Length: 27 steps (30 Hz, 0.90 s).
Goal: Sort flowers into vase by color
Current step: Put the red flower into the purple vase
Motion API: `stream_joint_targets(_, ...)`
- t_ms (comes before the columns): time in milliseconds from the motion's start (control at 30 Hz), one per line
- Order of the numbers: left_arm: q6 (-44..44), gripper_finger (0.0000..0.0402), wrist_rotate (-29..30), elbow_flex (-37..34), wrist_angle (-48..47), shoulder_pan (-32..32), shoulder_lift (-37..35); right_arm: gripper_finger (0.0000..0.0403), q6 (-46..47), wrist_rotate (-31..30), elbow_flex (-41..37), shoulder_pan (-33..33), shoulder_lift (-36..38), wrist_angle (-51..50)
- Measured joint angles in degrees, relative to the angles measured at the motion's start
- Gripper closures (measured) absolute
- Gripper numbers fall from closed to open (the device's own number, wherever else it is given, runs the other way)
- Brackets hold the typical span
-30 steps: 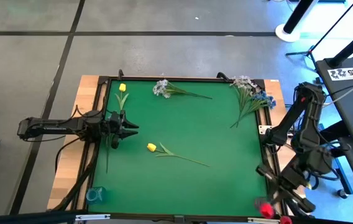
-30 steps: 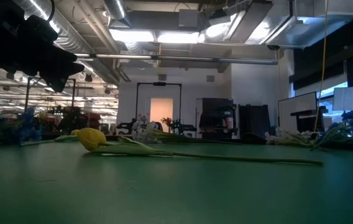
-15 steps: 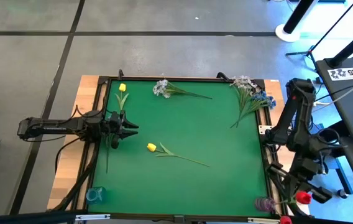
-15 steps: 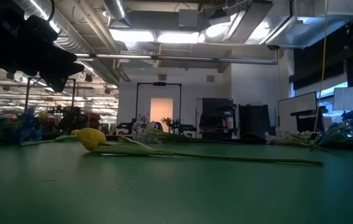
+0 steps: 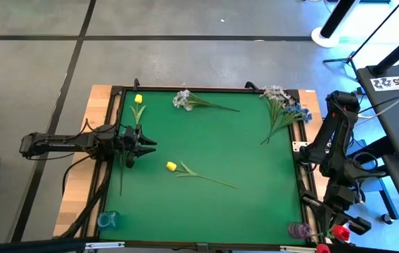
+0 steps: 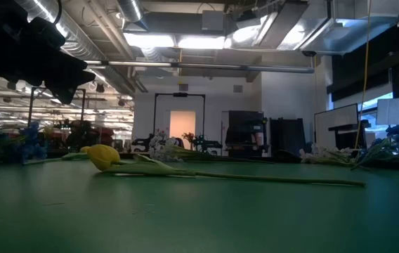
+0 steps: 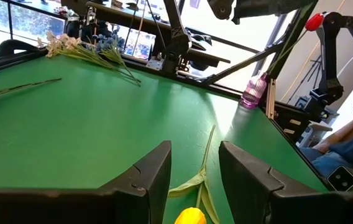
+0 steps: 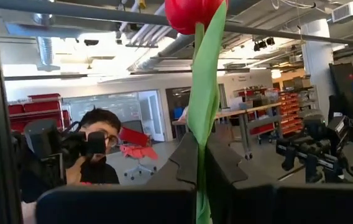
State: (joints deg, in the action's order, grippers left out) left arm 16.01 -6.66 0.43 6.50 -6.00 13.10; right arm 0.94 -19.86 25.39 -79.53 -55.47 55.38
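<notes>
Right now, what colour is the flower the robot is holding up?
Red: the tulip in the right gripper has a green stem, clearest in the right wrist view.

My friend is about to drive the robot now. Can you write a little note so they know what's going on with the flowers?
Right claw: shut on the red tulip, held off the table past its right edge, near the pink vase at the front right corner.
Left claw: open, waiting at the table's left side, facing the yellow tulip in the middle.
On the mat: another yellow tulip back left, a pale blue spray at the back, a white and blue bunch back right.
A blue vase stands front left.
Done: red tulip picked up.
Left: everything else.
</notes>
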Motion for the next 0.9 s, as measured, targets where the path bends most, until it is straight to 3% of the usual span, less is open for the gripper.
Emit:
stream_joint_targets(367, 0.00, 0.0269, -0.02, 0.00, 0.00, 0.00, 0.02, 0.0391, 0.99, 2.56, 0.00, 0.00, 6.35, -5.62)
stream_joint_targets(900, 0.00, 0.0269, -0.02, -0.02, -0.01, 0.00, 0.00, 0.0391, 2.76, 2.84, 0.11, 0.04, 2.82, -5.03)
